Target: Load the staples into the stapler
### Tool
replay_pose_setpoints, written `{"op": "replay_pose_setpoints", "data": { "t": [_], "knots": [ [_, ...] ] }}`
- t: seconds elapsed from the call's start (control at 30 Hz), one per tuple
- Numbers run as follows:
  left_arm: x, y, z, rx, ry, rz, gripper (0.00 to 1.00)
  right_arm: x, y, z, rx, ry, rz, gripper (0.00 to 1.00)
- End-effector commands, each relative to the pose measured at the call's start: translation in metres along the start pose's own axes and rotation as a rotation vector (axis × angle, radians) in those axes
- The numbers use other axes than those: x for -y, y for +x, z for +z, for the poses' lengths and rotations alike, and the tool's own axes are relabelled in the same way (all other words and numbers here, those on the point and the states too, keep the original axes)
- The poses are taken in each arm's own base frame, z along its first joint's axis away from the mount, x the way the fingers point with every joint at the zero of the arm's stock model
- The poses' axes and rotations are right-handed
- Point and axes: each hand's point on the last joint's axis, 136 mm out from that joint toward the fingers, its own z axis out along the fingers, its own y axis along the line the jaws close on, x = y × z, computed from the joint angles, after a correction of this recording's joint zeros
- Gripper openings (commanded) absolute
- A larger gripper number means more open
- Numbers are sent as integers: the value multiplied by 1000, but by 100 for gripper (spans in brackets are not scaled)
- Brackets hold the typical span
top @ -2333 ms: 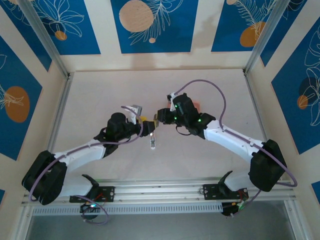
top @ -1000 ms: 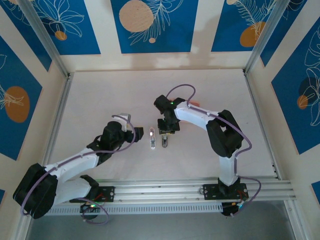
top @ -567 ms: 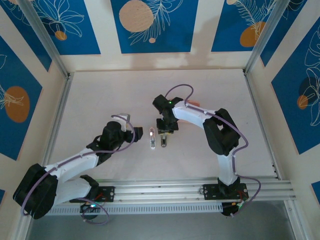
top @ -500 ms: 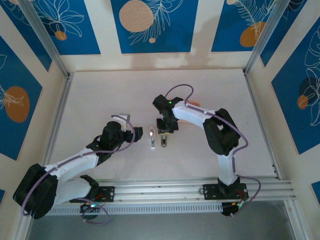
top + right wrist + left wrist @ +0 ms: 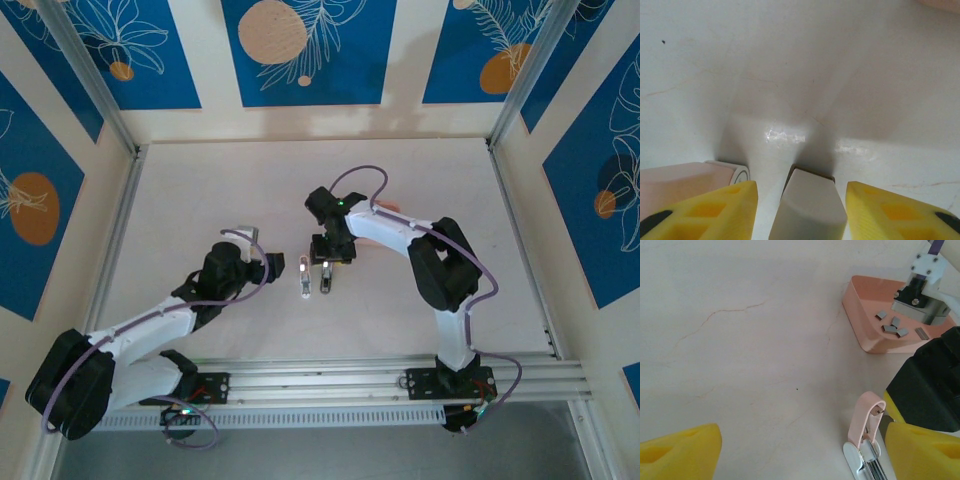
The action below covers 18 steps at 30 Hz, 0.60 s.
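Note:
Several small grey staples [image 5: 890, 324] lie in the shallow pink tray [image 5: 860, 315]. A pink and white stapler [image 5: 866, 432] lies on the table with its top swung open, also seen as the pale stapler [image 5: 303, 279]. Just right of it lies a grey stapler [image 5: 325, 282], closed as far as I can see. My right gripper [image 5: 800, 186] stands open around the grey stapler [image 5: 809, 212], with a gap on each side. My left gripper [image 5: 800, 455] is open and empty, its right finger [image 5: 925, 450] beside the pink stapler.
The right arm's wrist [image 5: 927, 295] hangs over the tray's far side. Bare pale tabletop [image 5: 200, 190] spreads to the left and behind, with metal rails [image 5: 120, 215] along the sides and front.
My right gripper has opened and let go of the grey stapler, which now lies on the table. The left arm has moved away and lower.

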Motion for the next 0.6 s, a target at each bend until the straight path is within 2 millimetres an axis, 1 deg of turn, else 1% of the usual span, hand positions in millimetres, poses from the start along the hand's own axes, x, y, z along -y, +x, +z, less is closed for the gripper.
{"op": "replay_pose_setpoints", "data": {
  "t": [0.0, 0.17, 0.23, 0.3, 0.37, 0.43, 0.57],
  "knots": [
    [-3, -4, -2, 15, -1, -3, 85, -7, -6, -35, 68, -26, -18, 53],
    [-1, -4, 0, 5, 6, -23, 86, -4, -3, -52, 107, -28, -34, 55],
    [0, -2, 2, -9, 12, -32, 86, -1, 1, -54, 109, -23, -34, 56],
    [0, 1, 4, -18, 15, -39, 86, -1, 6, -50, 102, -22, -32, 57],
    [-1, 3, 6, -26, 14, -47, 86, -4, 10, -45, 83, -29, -36, 58],
    [-1, 4, 8, -28, 15, -52, 86, -9, 12, -38, 67, -25, -49, 59],
    [-1, 2, 8, -23, 12, -62, 86, -8, 12, -23, 31, 9, -67, 59]
  ]
}}
